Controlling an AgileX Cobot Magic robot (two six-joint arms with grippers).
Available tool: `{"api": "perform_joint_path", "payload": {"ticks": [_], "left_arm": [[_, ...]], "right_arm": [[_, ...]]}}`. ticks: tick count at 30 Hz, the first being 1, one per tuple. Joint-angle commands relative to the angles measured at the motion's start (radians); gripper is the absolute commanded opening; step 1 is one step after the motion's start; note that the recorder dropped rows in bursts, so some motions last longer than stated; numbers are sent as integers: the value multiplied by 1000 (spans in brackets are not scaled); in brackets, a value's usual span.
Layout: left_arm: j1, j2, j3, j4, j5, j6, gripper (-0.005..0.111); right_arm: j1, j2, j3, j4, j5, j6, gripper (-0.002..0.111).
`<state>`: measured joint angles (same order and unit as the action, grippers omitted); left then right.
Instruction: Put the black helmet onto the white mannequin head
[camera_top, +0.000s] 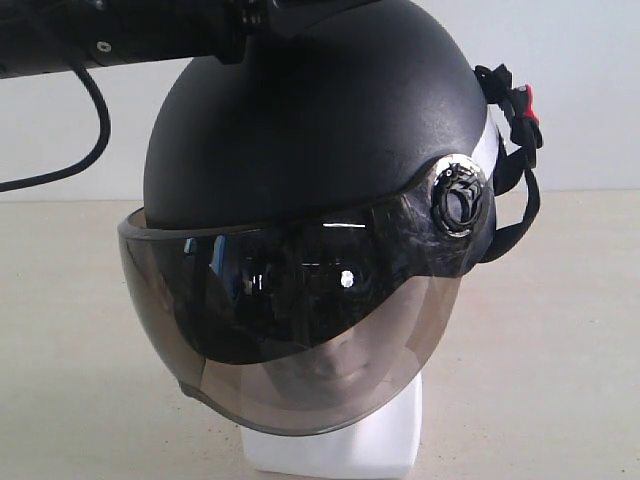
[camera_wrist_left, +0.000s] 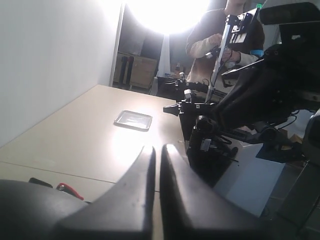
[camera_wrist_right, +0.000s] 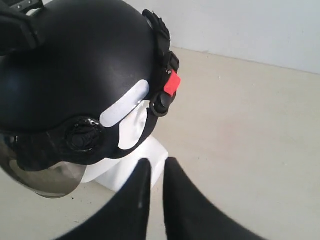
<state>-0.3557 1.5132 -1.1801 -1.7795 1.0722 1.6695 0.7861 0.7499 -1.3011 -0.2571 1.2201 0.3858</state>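
Fingers (camera_wrist_right: 132, 200) of my right gripper (camera_wrist_right: 156, 161) nearly together, empty; helmet (camera_top: 300, 120) sits on head (camera_top: 345, 445), so I'd retreat without nudging it.

Matte black, smoothly tapered left fingers (camera_wrist_left: 135, 192); glossier black right fingers (camera_wrist_right: 131, 205) of the same wedge shape. A black tubular arm (camera_top: 120, 35) bears a small pale screw (camera_top: 103, 46) and trails a looping black cable (camera_top: 100, 110).
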Motion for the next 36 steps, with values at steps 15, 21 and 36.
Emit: {"api": "perform_joint_path", "payload": {"ticks": [15, 21, 36], "left_arm": [[-15, 48, 31, 124, -59, -106, 4], [-15, 48, 31, 124, -59, -106, 4], [-15, 48, 31, 143, -51, -128, 4]], "right_arm": [[1, 265, 1, -16, 1, 87, 47], [1, 229, 89, -116, -16, 163, 47], [1, -238, 451, -209, -422, 429, 16]]}}
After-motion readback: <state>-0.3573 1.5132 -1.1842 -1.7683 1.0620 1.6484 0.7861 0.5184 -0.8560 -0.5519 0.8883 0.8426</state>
